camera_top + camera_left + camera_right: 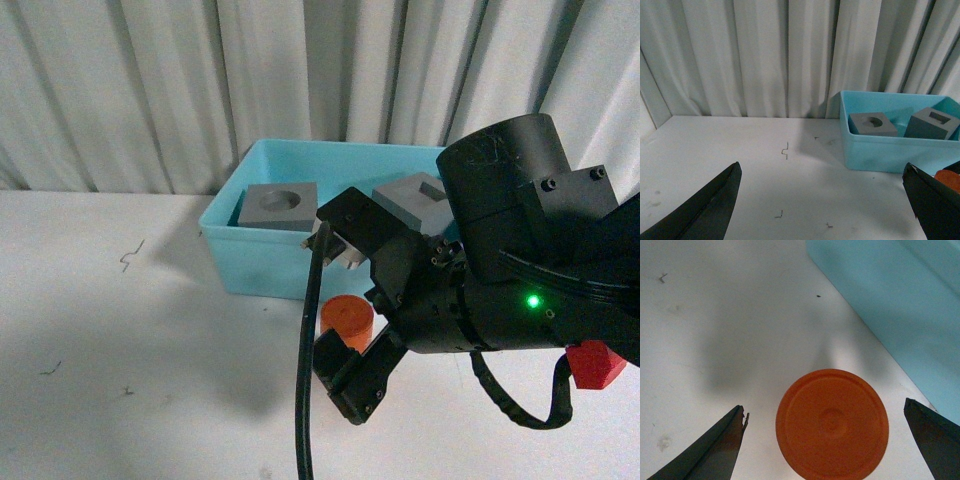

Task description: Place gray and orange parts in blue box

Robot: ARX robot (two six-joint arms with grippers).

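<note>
Status: 2 of 3 parts in, 1 left, judged from how things lie.

- Box (262, 268): upper centre of the front view, open top, standing on the worktop (120, 350).
- Gray cube, round recess (278, 205): inside the box, left part. Done.
- Gray cube, square recess (418, 196): inside the box, further right, tilted, partly hidden by the right arm. Done.
- Orange cylinder (347, 315): not yet in. It stands upright on the worktop just in front of the box wall, centre of the front view.

Right tool (824, 407): spread, 1 finger on each side of the cylinder, a gap on both sides in the right wrist view. Not pinching anything. Judgement: set up for the grasp; close, lift and carry over the rim are left.

Left tool (821, 167): spread, nothing between the fingers, bare worktop beyond.

Count: 2 gray cubes, 1 orange cylinder, 1 box, 2 tools.

Also 1 red piece (597, 362) at the right edge of the front view, partly behind the arm. Cannot tell what it is.
</note>
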